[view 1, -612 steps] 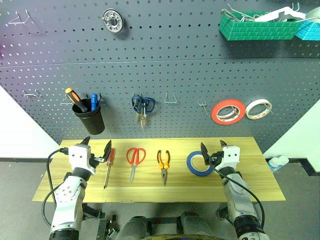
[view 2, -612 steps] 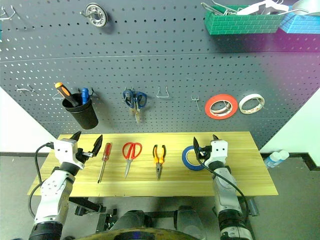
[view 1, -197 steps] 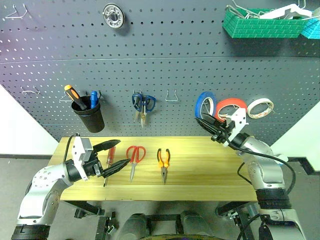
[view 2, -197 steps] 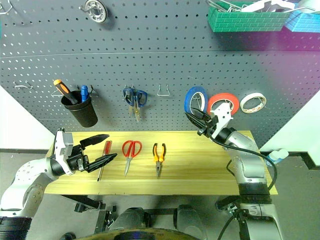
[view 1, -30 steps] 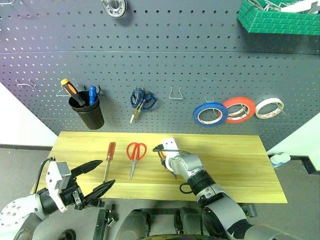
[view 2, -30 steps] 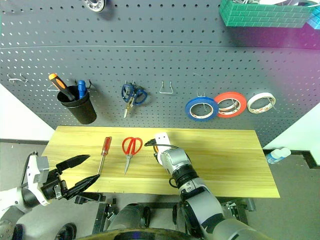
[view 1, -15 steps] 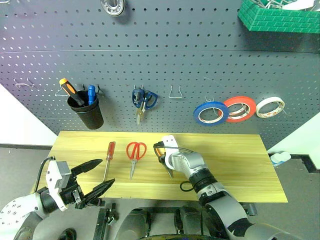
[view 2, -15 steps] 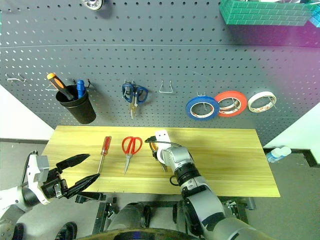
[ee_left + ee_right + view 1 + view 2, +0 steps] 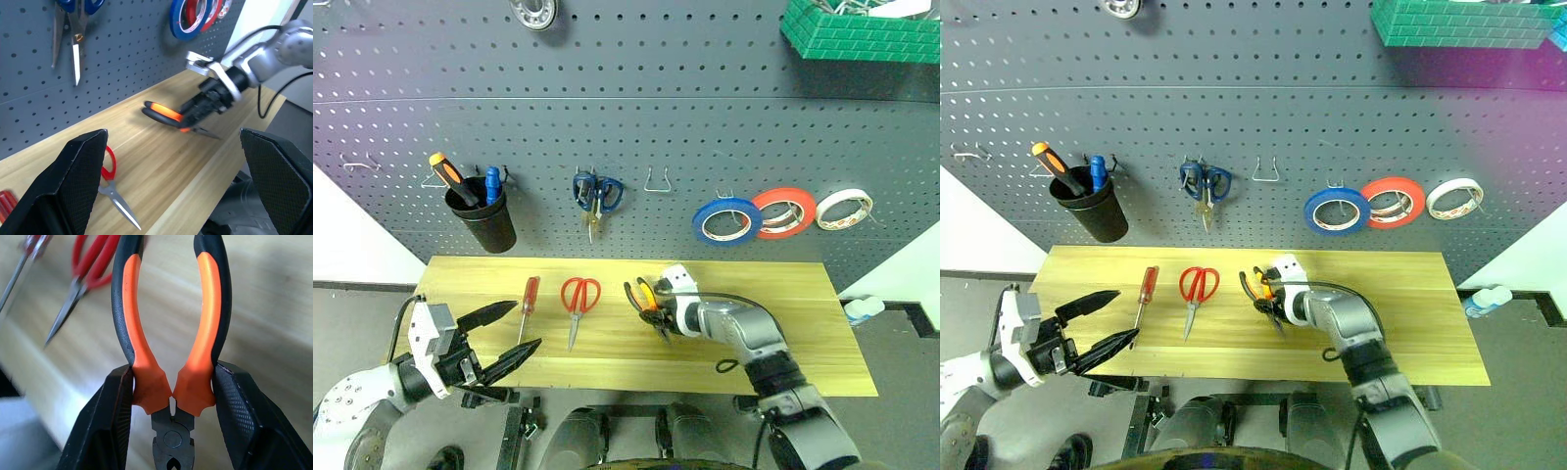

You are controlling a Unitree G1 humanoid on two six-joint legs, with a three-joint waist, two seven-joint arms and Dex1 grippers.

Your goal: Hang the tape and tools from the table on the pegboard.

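Lifted since a second ago, the small orange-and-black-handled pliers point(image 9: 646, 297) now hang clear of the light yellowish wooden table point(image 9: 803, 333), and the right arm has swung out toward the right.

Going left to right: the left gripper point(image 9: 505, 334) hovers off the table's near left corner, its two black fingers spread wide and empty. Beside it on the wood lie the slim screwdriver with a clear red handle point(image 9: 525, 305) and the red-handled scissors point(image 9: 577, 303), both untouched. Next, the right gripper point(image 9: 171, 406) is clamped on the pliers low on the handles, just above the pivot, handles pointing away from the wrist. On the dark grey perforated pegboard point(image 9: 626, 127), a bare metal hook point(image 9: 656, 182) sits above, and the blue roll of tape point(image 9: 726, 220) already hangs further right.

My worry is that with such a low grip the long handles may swing or twist, so they could miss the hook or slip out and drop.
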